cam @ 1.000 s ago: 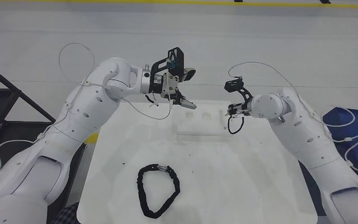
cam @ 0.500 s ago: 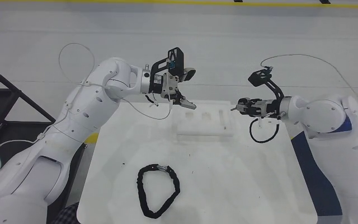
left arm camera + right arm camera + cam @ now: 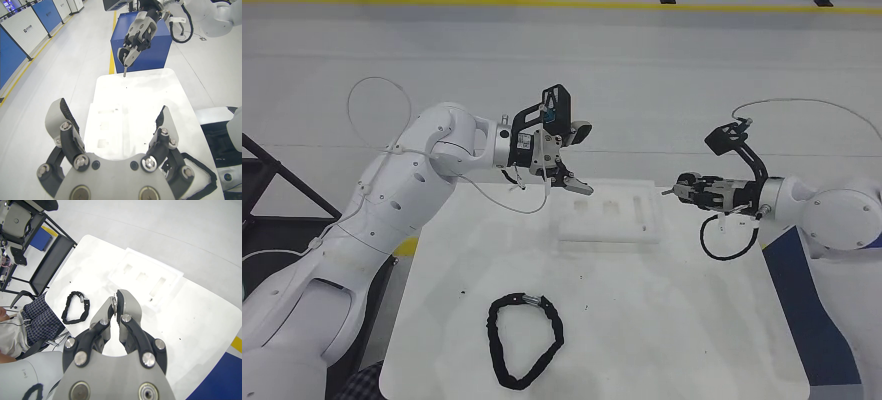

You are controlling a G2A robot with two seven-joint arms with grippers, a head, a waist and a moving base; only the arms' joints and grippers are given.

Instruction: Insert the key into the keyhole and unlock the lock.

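A black chain lock (image 3: 526,340) lies in a closed loop on the white table (image 3: 692,330), on the side nearest the robot and a little left of the middle. Its silver lock barrel (image 3: 532,298) sits at the far end of the loop, turned toward the middle of the table. Neither gripper touches the chain; both are well apart from it, above the far side of the table.

Farther back, a flat white foam tray (image 3: 610,232) with shallow rectangular pockets rests against the table's far edge.

The right gripper (image 3: 674,190) hovers over the far right corner of the table, just beside the tray's right end. Its two fingers are pinched nearly together on a small metal key (image 3: 114,305). The key's round head is clamped between the pads, and its thin blade (image 3: 124,73) sticks out past the fingertips. The right arm comes in from the right side with the forearm about level and the gripper pointing left, toward the tray.

The left gripper (image 3: 577,185) hangs above the far left corner of the tray. Its fingers (image 3: 64,113) are spread wide with nothing between them. The left arm reaches in from the left, bent at the elbow, with the wrist angled down toward the tray.
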